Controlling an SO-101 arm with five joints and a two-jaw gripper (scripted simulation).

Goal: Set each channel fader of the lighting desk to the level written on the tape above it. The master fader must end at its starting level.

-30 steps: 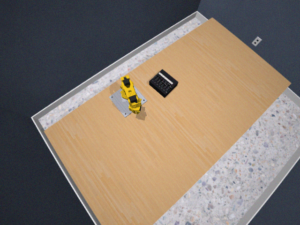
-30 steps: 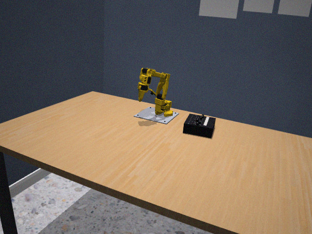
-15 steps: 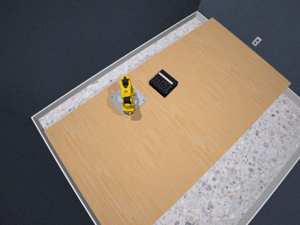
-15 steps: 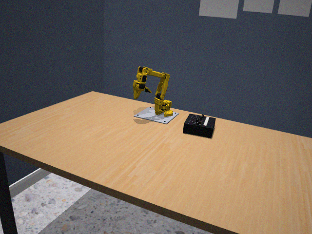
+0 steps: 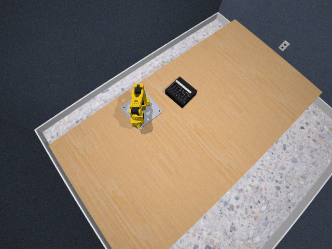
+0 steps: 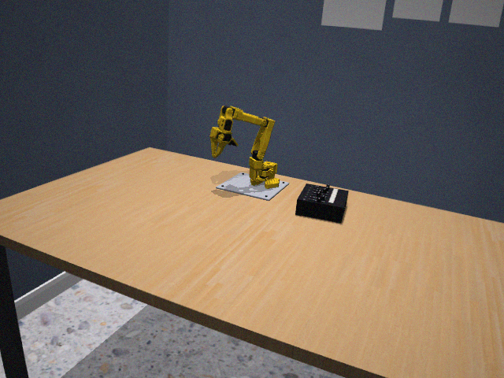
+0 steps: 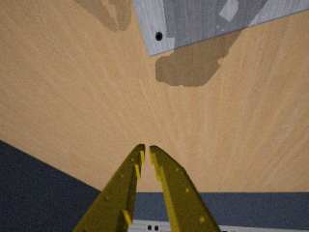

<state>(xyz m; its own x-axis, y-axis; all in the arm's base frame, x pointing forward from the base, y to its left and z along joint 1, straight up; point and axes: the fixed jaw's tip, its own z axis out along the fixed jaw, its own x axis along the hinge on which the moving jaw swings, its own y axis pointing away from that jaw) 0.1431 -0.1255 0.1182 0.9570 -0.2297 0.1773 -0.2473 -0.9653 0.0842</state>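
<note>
The black lighting desk [image 5: 180,93] sits on the wooden table, with a white tape strip [image 5: 184,86] along its far edge and several small faders on top. It also shows in the exterior view [image 6: 321,201]. The fader levels and tape writing are too small to read. My yellow arm [image 6: 248,144] stands on its grey base plate [image 5: 141,111] and is turned away from the desk. My gripper [image 6: 216,151] is shut and empty, held high above the table beyond the plate's edge. In the wrist view the fingers point at bare wood; the desk is out of that view.
The base plate's corner with a bolt hole [image 7: 158,35] is in the wrist view. The table's edge and the dark wall lie just beyond the fingers. A wall socket [image 5: 284,45] sits far off.
</note>
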